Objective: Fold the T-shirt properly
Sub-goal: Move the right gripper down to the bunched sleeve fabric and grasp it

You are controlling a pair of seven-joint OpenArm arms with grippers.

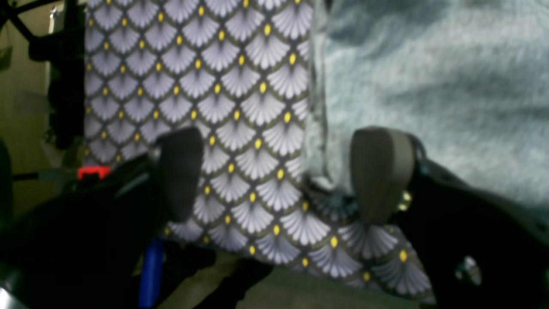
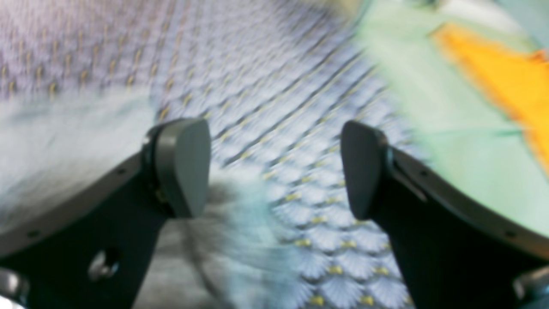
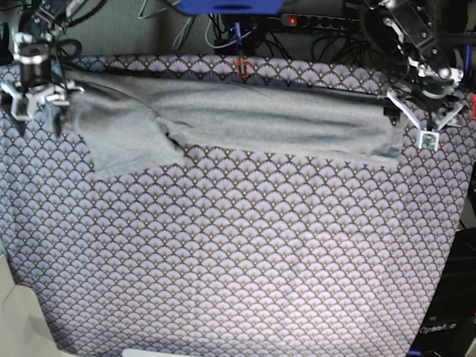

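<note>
Soft, light knit T-shirt point(image 3: 223, 115): limp, prone to sag and bunch, not fragile; best pinched at hems or corners, a doubled edge between the pads. Spread as a long band across the far side of the purple fan-patterned tablecloth point(image 3: 245, 253), long axis side to side, one sleeve flap point(image 3: 126, 149) hanging toward the near side at the base view's left. Left gripper point(image 3: 422, 119) at the band's right end, jaws spread wide, one pad at the cloth edge, nothing clamped. Right gripper point(image 3: 33, 100) at the opposite end, fingers likewise apart, holding nothing. Thin dark edge along the far hem.
</note>
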